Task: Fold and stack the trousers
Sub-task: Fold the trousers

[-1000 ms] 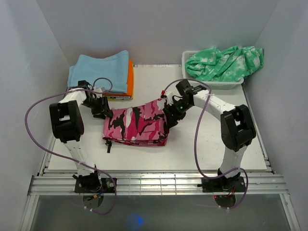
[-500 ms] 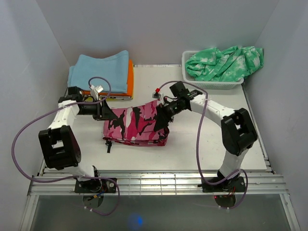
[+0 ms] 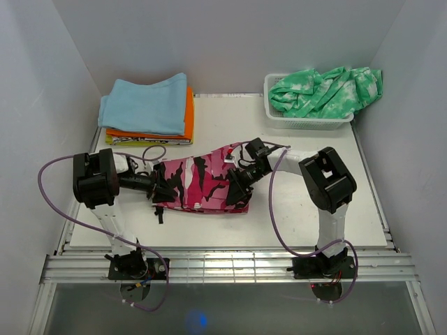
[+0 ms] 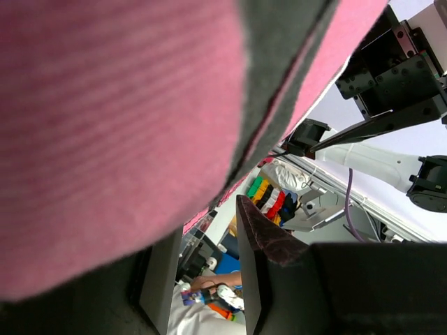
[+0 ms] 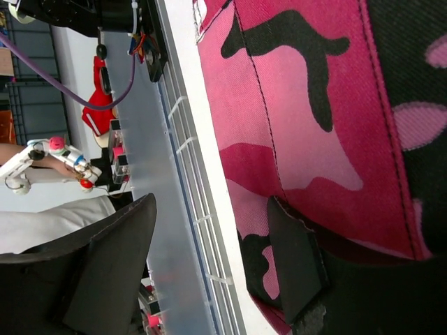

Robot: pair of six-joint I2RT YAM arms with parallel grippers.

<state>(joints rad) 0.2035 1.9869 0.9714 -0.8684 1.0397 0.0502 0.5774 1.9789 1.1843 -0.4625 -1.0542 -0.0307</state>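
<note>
Top external view: on the surface (image 3: 293,216), the trousers (image 3: 202,183) lie folded at centre, close to the stack (image 3: 143,105) at far left. Both arms have stayed low since a second ago and now flank the bundle. The right gripper (image 3: 234,187) is spread at its right edge. The left gripper (image 3: 166,190) is buried in cloth, part open. Judgement: a grasp for another fold is being set up.

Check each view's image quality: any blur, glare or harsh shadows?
Top external: sharp, evenly lit, only soft shadows beside the trousers. Left wrist: their pink fabric right against the lens, badly blurred, covering much of the frame. Right wrist: the trousers' stitching crisp, no glare.
</note>
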